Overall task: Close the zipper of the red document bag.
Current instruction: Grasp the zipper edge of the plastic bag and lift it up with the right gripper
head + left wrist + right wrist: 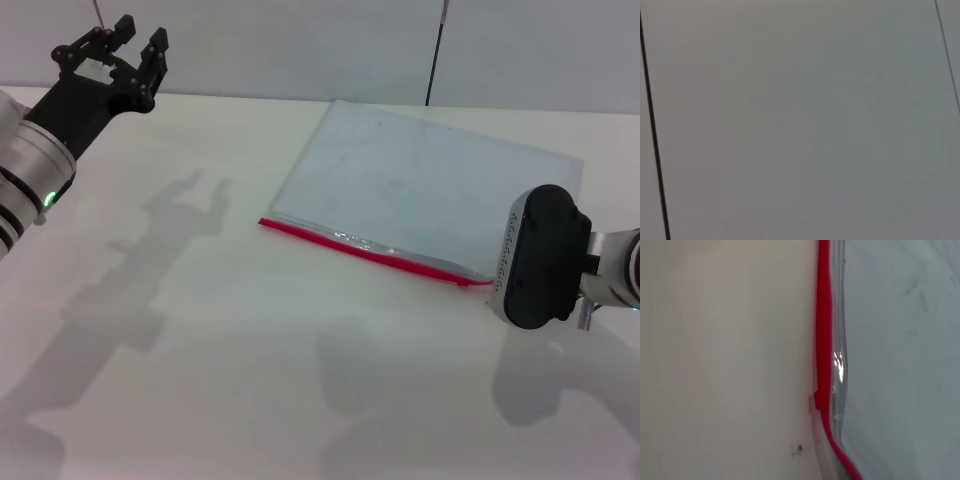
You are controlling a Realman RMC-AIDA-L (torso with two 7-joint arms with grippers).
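The red document bag [420, 190] lies flat on the white table, right of centre, a pale blue-grey pouch. Its zipper [370, 252] is the bright red strip along the near long edge, with a shiny clear seam beside it. My right gripper [545, 255] hovers at the strip's right end, seen only as a black wrist housing. In the right wrist view the zipper [823, 340] runs close beneath the camera, the bag [900, 365] to one side and a small pale tab [813, 405] against the strip. My left gripper [130, 45] is raised at the far left, open and empty.
The white table [200, 330] spreads wide to the left of and in front of the bag. A grey wall with a dark vertical line [435, 50] stands behind. The left wrist view holds only a plain grey surface [800, 120] with a dark line [652, 130].
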